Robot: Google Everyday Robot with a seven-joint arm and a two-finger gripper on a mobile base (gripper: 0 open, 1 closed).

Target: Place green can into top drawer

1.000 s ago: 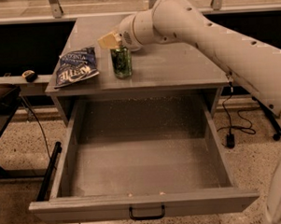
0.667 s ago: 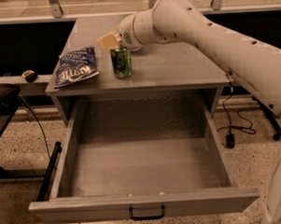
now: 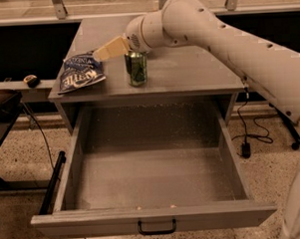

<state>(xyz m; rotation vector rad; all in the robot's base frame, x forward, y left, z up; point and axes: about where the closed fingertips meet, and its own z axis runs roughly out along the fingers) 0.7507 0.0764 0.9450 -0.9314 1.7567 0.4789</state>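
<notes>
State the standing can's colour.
The green can is mottled green in the camera view; the pincer is by its top.

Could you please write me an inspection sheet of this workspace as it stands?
Surface: grey cabinet top, holds the can and a bag.
Job's things: green can upright on the top, apart from the bag; top drawer pulled open below, can not yet inside.
Clutter: blue chip bag lying left of the can.
Grippers: claw over the top, at the can's upper left.
Cables: black cable with plug on the floor, right.
Surroundings: speckled floor.
</notes>
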